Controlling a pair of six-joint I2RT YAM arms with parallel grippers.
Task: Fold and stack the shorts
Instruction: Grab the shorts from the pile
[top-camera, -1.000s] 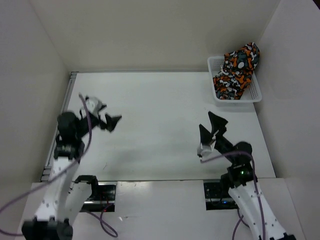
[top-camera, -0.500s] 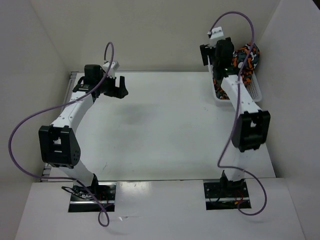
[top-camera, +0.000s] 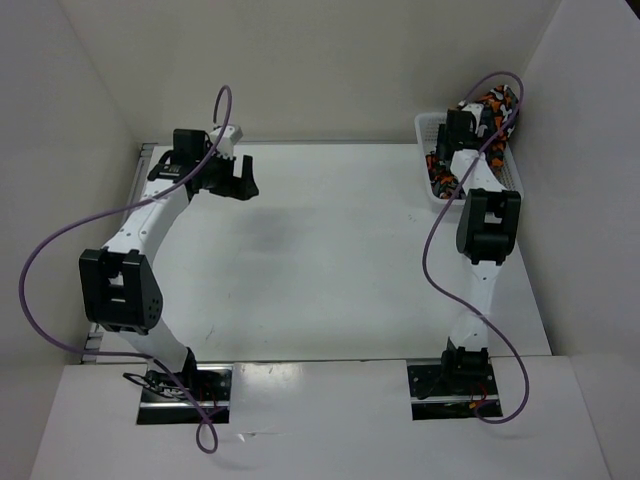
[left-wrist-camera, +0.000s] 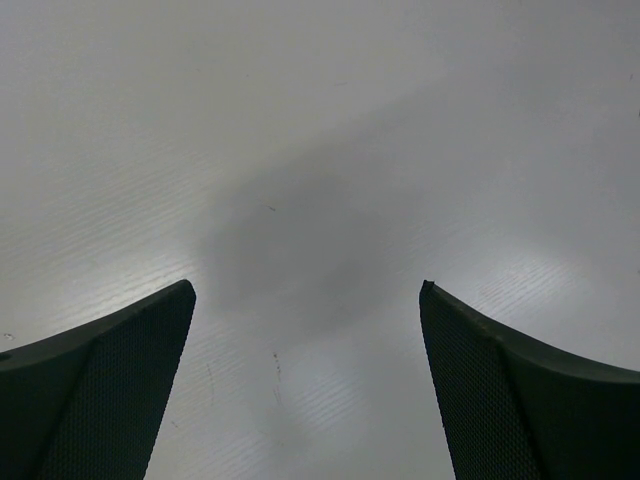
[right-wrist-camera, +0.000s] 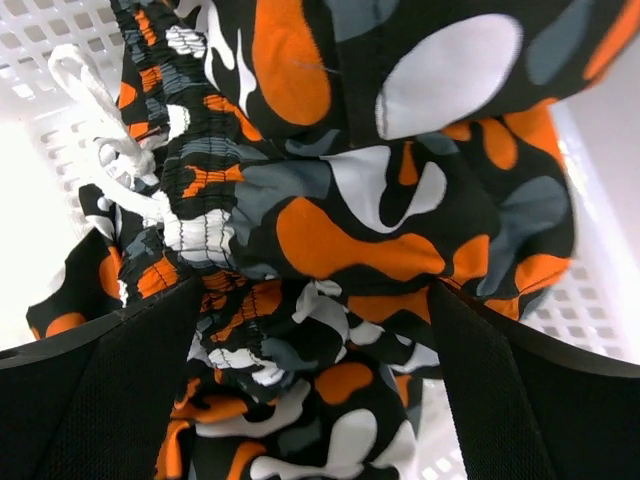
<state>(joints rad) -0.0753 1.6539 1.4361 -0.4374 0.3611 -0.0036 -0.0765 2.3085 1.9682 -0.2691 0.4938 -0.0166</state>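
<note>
The shorts (top-camera: 497, 108), in an orange, white, grey and black print, lie crumpled in the white mesh basket (top-camera: 515, 185) at the far right corner. In the right wrist view the shorts (right-wrist-camera: 340, 200) fill the frame, with an elastic waistband and a white drawstring (right-wrist-camera: 95, 110). My right gripper (right-wrist-camera: 315, 300) is open, jaws wide, down over the heap with cloth between the fingers; in the top view it (top-camera: 462, 130) is over the basket. My left gripper (top-camera: 238, 178) is open and empty above the bare table at the far left; its fingers (left-wrist-camera: 110, 380) frame only table.
White walls close in the table on the left, back and right. The basket stands against the right wall. A metal rail (top-camera: 140, 180) runs along the table's left edge. The arm bases (top-camera: 185, 385) sit at the near edge.
Both arms swung out from near their bases and reached far. The right gripper has since moved across and down into the shorts; the left has hardly moved in the last half second.
</note>
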